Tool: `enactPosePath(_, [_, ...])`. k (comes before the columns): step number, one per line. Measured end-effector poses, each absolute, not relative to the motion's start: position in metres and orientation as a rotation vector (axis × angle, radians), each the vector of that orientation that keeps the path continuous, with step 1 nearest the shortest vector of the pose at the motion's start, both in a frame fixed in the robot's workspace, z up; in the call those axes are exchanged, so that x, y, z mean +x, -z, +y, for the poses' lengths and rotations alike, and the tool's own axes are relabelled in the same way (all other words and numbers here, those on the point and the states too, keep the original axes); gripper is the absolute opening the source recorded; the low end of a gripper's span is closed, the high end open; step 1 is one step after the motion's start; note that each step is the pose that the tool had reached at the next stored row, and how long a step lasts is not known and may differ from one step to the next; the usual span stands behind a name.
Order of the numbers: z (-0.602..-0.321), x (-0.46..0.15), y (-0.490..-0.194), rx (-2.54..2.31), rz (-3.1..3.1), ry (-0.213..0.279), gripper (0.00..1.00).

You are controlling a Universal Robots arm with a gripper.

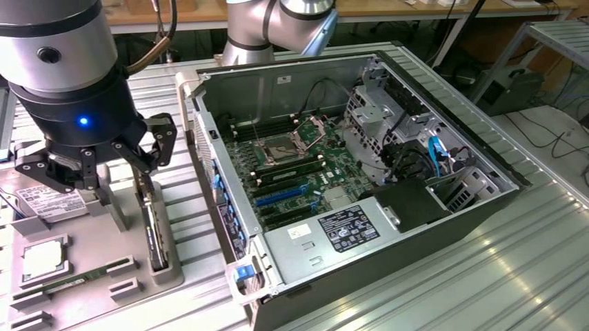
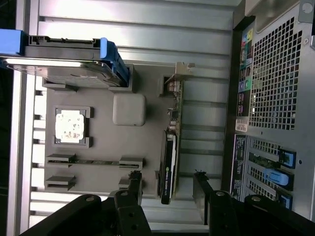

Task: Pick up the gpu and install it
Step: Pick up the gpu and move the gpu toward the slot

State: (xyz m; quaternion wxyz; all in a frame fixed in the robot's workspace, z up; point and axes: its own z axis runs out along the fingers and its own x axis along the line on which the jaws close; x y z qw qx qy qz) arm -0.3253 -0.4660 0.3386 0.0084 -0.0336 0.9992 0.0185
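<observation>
The gpu [image 1: 154, 231] [image 2: 170, 147] is a thin dark card standing on edge in a slot of the grey parts holder [image 1: 92, 241] [image 2: 103, 142]; its silvery end bracket [image 2: 176, 78] points away from my fingers. My gripper [image 1: 120, 172] [image 2: 168, 186] hangs just above the holder and is open. One black finger [image 2: 134, 187] lies on one side of the card's near end and the other finger [image 2: 202, 187] on the far side. Neither touches the card. The open computer case [image 1: 478, 158] lies beside the holder, with its green motherboard [image 1: 294, 165] exposed.
The holder also carries a silver hard drive [image 1: 44, 203] [image 2: 69, 61] with blue rails, a square processor [image 1: 43, 258] [image 2: 71, 125] and a slim memory stick [image 1: 65, 284] [image 2: 96, 161]. A rounded post [image 2: 129, 109] rises from it. The case's rear panel [image 2: 275, 98] stands close by.
</observation>
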Motion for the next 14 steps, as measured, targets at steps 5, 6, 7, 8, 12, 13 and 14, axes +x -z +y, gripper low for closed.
enactPosePath(5, [-0.4662, -0.3206, -0.3368, -0.105, 3.123, -0.058, 0.54])
enactPosePath(6, [-0.4662, -0.3195, -0.3365, -0.105, 3.123, -0.058, 0.54])
enactPosePath(7, [-0.4662, -0.3187, -0.3363, -0.105, 3.123, -0.058, 0.54])
enactPosePath(8, [-0.4662, -0.3181, -0.3359, -0.105, 3.123, -0.058, 0.54])
enactPosePath(12, [-0.4663, -0.3163, -0.3352, -0.105, 3.123, -0.058, 0.54])
enactPosePath(13, [-0.4663, -0.316, -0.3348, -0.105, 3.123, -0.058, 0.54])
enactPosePath(14, [-0.4663, -0.3158, -0.3343, -0.105, 3.123, -0.058, 0.54])
